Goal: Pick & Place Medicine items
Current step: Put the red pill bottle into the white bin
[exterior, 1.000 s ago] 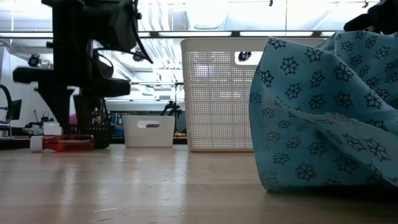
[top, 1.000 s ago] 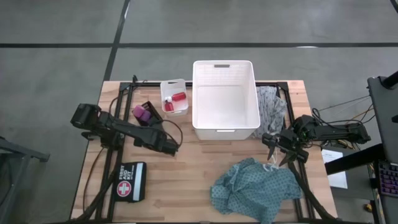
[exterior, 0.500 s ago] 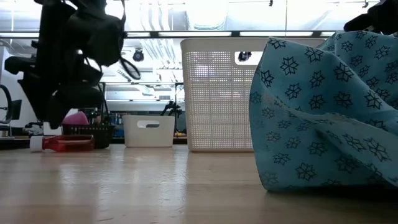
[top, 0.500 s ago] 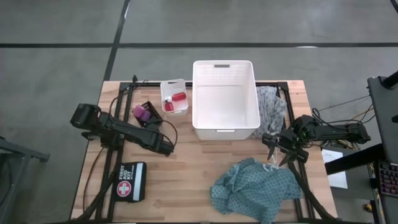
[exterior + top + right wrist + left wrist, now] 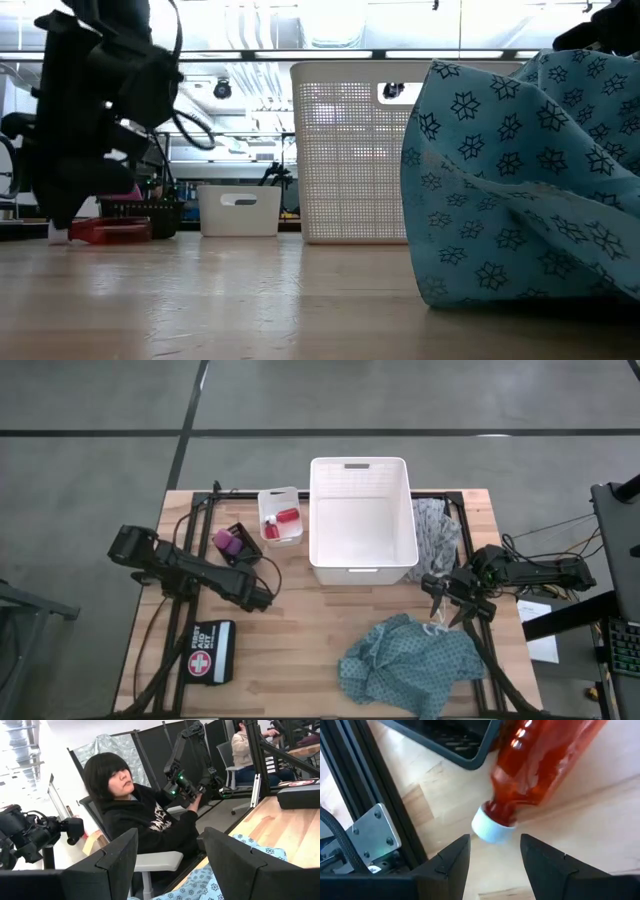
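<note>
Left gripper [image 5: 492, 857] — I read its jaws as parted, nothing between them, poised just short of the white cap of a red bottle [image 5: 540, 765] that lies on its side on the table [image 5: 300, 630] beside a black tray [image 5: 455, 740].

Right gripper [image 5: 447, 603] — jaws apart and empty, at the table's right edge between the grey cloth [image 5: 436, 528] and the teal patterned cloth [image 5: 410, 663]. My right wrist view looks past the fingers to a seated person [image 5: 140, 820] in a dark hooded top.

Other stock, as I see it from above:
- small white bin [image 5: 279, 517] holding another red bottle [image 5: 285, 517], just left of the large white basket [image 5: 361, 520]
- purple and pink pieces [image 5: 227, 541] in the black tray
- first aid pouch [image 5: 210, 652] near the front left.
</note>
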